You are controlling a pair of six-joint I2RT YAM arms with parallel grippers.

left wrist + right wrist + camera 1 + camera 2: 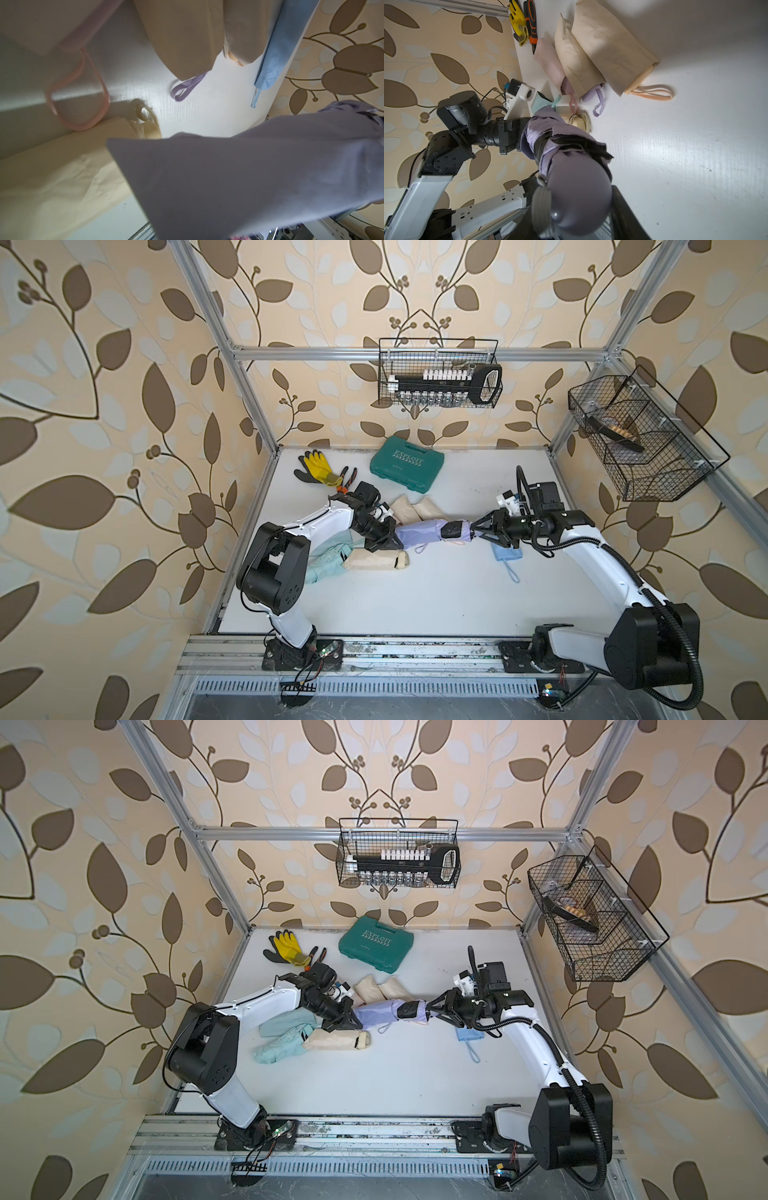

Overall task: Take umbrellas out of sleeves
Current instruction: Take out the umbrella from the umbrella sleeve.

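Seeing a closed green case (407, 470) lying at the back of the white table (436, 593), yellow-black gloves (316, 466) sitting left of it with orange-handled pliers (347, 479) just beside them, a back basket (440, 373) and a side basket (640, 439) hanging on leaf-patterned walls (104, 406).

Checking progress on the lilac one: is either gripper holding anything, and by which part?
Left gripper pinches the lilac sleeve at the end away from the handle; right gripper grips the lilac umbrella by its handle.

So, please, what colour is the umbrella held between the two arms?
Lilac umbrella with a black strap, clearest in a top view.
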